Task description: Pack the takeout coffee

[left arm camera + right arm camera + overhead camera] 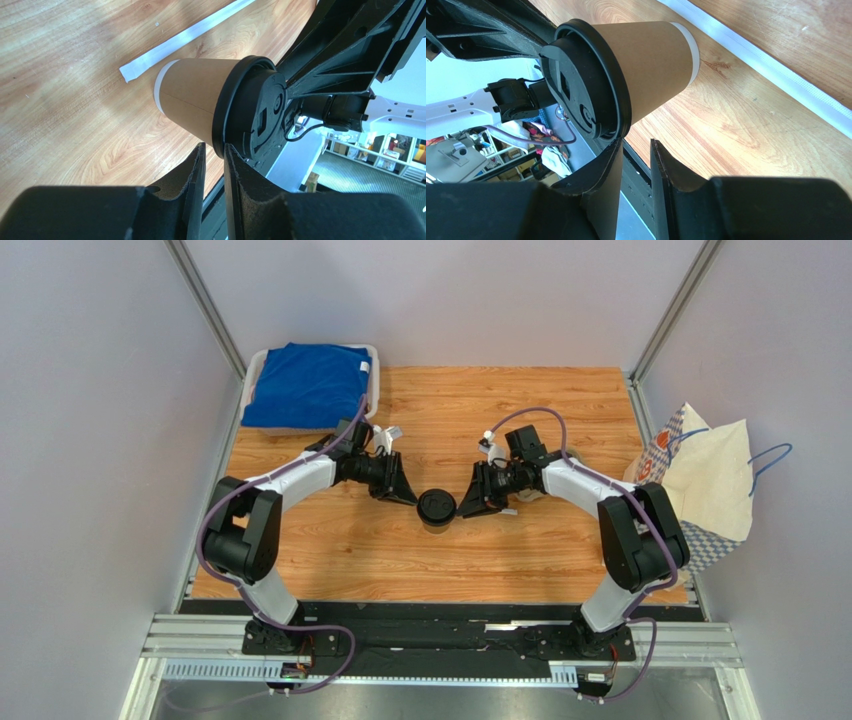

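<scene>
The takeout coffee (437,509) stands upright mid-table, a tan paper cup (195,97) with a black lid (255,110). My left gripper (408,496) is at its left side. Its jaws stand a narrow gap apart, with the lid's rim between the fingertips (201,150). My right gripper (466,506) is at the cup's right side, jaws a narrow gap apart. One fingertip (618,145) touches the lid's rim (621,100). Nothing shows between its jaws. The cup (651,60) fills only part of the right wrist view.
A thin white wrapped straw (185,37) lies on the wood behind the cup, also in the right wrist view (771,67). A paper bag (705,480) with blue handles sits at the table's right edge. A white bin with blue cloth (310,385) is at back left.
</scene>
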### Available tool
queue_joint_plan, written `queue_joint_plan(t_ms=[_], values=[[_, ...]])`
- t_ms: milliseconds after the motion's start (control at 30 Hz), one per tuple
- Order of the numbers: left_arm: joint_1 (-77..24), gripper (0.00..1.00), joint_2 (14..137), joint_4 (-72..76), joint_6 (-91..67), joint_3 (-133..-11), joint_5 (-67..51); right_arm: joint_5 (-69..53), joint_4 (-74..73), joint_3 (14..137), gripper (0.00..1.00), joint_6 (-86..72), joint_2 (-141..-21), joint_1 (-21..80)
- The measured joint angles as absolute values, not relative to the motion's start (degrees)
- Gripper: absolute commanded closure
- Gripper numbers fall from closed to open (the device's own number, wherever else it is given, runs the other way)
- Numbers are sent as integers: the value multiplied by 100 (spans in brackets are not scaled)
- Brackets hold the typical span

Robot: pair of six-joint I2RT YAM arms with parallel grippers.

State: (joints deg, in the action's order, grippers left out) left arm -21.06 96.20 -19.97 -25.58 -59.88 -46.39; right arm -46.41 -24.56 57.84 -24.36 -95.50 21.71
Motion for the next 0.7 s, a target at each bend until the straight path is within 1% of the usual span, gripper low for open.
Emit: queue_joint_plan(t_ms=[133,700], values=[[-2115,70,9712,-1990,-2561,-6069,-4657,-4650,-2451,5784,70,-2484,-9623,2171],[-2178,70,9745,-1955,-2563,-6071,-4652,-4862,-2322,5784,68,-2633,-9631,2108]])
